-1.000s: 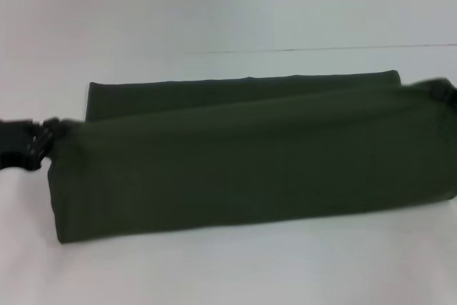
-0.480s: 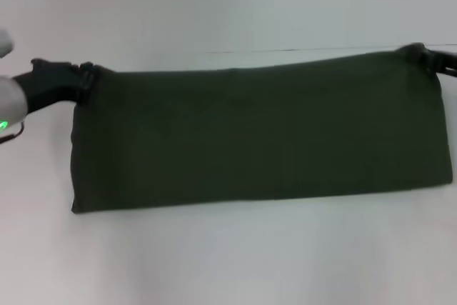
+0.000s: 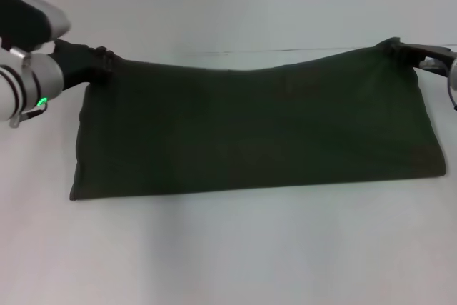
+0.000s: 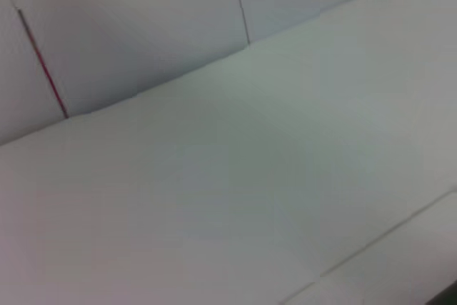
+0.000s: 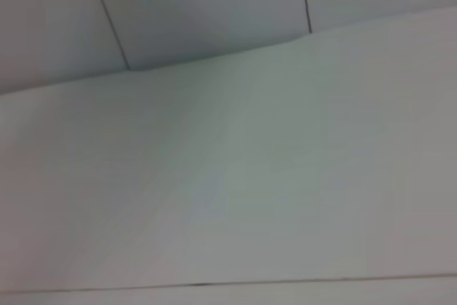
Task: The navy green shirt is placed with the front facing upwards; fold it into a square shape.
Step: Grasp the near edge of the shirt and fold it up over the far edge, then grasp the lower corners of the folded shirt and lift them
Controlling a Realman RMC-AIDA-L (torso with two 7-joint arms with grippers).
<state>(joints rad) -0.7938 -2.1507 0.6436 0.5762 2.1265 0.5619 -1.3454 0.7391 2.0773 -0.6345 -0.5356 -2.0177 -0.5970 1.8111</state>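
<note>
**Both arms hold the shirt's far edge up off the table**

Head view: the navy green shirt spans the white table as a wide, dark band, plain side showing, no lettering visible. Its near edge lies on the table; its far edge is raised and sags in the middle between the two corners. The left gripper is at the far left corner, jaws pinching the cloth there. The right gripper is at the far right corner and appears to be nipping that corner too, though its fingers are partly hidden by the fabric.

Left wrist view: only the bare table top and a pale back wall with seams; no shirt and no fingers show, so it adds nothing about the grip.

Right wrist view: the same, bare table and panelled wall; no cloth, no fingers.

Risks, as I judge them: the slack middle could drop first and crease when the edge is laid down. If one corner slips free, or the arms travel unevenly, the fold will land skewed and the final shape will not be square.
</note>
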